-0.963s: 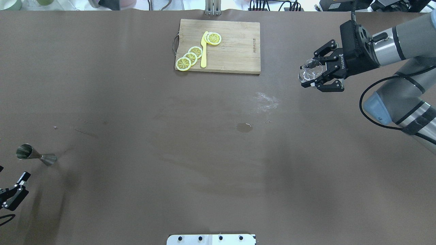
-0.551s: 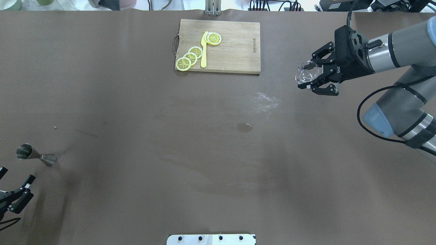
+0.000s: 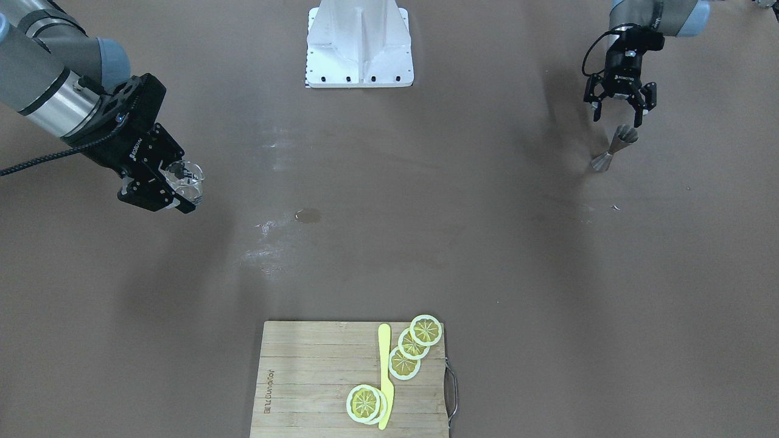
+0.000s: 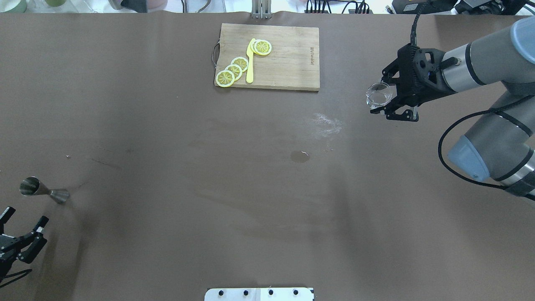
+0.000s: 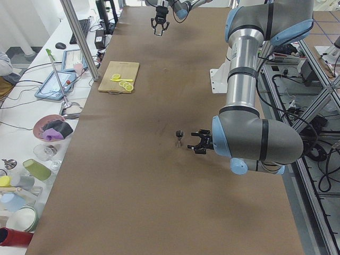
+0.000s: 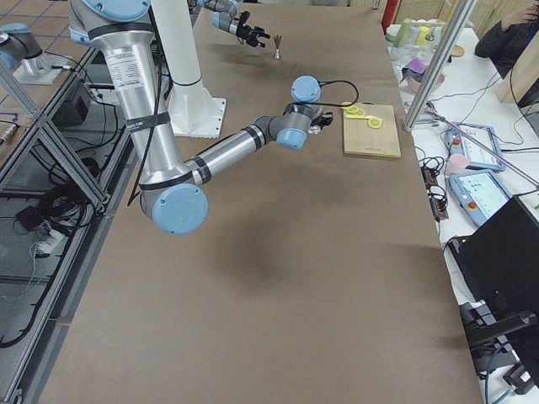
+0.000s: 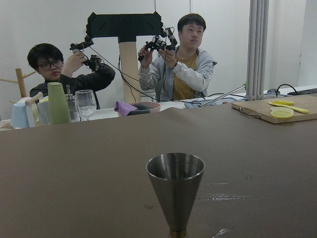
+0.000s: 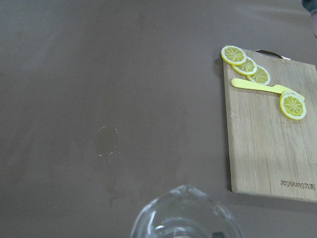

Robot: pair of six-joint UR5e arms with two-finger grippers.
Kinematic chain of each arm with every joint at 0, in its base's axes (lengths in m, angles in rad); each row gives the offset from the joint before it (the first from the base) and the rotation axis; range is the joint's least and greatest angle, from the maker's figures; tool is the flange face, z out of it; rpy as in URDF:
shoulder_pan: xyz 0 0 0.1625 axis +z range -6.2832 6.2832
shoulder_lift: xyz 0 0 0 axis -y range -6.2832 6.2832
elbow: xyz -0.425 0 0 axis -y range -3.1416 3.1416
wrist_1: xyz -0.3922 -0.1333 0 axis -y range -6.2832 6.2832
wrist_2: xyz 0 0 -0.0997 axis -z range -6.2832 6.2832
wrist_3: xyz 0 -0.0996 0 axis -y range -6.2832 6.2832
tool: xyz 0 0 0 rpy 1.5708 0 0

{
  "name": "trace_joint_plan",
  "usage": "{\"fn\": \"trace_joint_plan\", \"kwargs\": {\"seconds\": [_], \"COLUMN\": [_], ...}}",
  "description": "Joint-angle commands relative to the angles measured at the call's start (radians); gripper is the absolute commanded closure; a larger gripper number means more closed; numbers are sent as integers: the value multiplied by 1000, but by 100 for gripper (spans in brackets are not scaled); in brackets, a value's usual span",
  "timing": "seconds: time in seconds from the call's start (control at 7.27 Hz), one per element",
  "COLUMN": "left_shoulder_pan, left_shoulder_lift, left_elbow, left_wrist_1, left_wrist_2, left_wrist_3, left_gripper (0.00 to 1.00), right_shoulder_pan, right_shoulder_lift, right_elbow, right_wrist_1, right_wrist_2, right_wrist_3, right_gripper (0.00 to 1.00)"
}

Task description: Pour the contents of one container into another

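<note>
Near left, the left gripper (image 3: 618,117) hangs with fingers spread and empty, the upright jigger (image 4: 31,186) standing on the table (image 4: 250,200) just beyond it; far right, well apart, the right gripper (image 3: 176,188) clamps the glass tumbler (image 4: 378,94).

Brown table (image 4: 167,125) beside a cluttered white bench (image 5: 24,114).
</note>
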Motion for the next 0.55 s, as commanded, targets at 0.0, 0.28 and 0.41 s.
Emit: {"fn": "trace_joint_plan", "kwargs": {"seconds": [0.0, 0.28, 0.41], "left_shoulder_pan": [-5, -71, -95], "left_shoulder_lift": [-17, -31, -66], "left_elbow": [-9, -9, -8], "left_wrist_1": [5, 50, 67], "left_wrist_2": [-35, -95, -97], "left_wrist_3": [-13, -8, -5], "left_gripper": [6, 5, 5], "right_shoulder_pan": [-1, 2, 2], "right_shoulder_lift": [6, 53, 75], "right_elbow": [9, 12, 12], "right_wrist_1": [-111, -219, -256], "right_wrist_2": [-2, 6, 8], "right_wrist_3": [-112, -121, -120], "right_gripper": [100, 100, 100]}}
